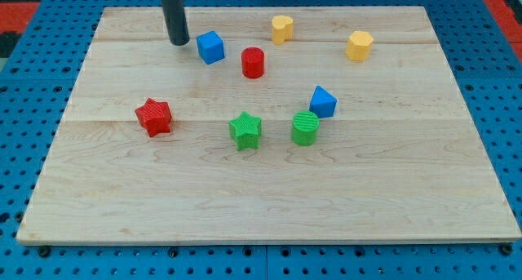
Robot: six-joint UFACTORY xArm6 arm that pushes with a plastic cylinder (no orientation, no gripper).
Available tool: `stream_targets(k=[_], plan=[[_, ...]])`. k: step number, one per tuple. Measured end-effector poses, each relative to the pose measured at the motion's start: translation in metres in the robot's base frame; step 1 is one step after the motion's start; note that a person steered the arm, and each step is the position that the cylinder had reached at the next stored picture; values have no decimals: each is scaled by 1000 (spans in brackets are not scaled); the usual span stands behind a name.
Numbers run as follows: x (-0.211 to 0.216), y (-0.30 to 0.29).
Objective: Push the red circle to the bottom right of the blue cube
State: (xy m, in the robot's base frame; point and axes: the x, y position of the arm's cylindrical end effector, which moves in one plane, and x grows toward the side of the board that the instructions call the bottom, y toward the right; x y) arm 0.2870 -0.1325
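Observation:
The red circle (253,63), a short red cylinder, stands near the view's top, just right of and slightly below the blue cube (210,47). A small gap separates them. My tip (179,42) rests on the board just left of the blue cube, close to it but apart. The dark rod rises from there out of the view's top.
A second blue block (323,102) sits right of centre. A green star (245,131) and a green cylinder (305,128) stand below centre. A red star (153,117) is at the left. Two yellow blocks (282,28) (359,46) are at the top right. The wooden board (269,198) lies on blue pegboard.

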Motion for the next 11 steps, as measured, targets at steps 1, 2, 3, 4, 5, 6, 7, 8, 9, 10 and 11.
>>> stream_targets(k=[1,2,3,4,5,6,7,8,9,10,11], plan=[[0,32],[-1,26],[11,33],[11,52],[13,84],[44,88],[53,125],[78,76],[103,106],[81,42],[29,-7]])
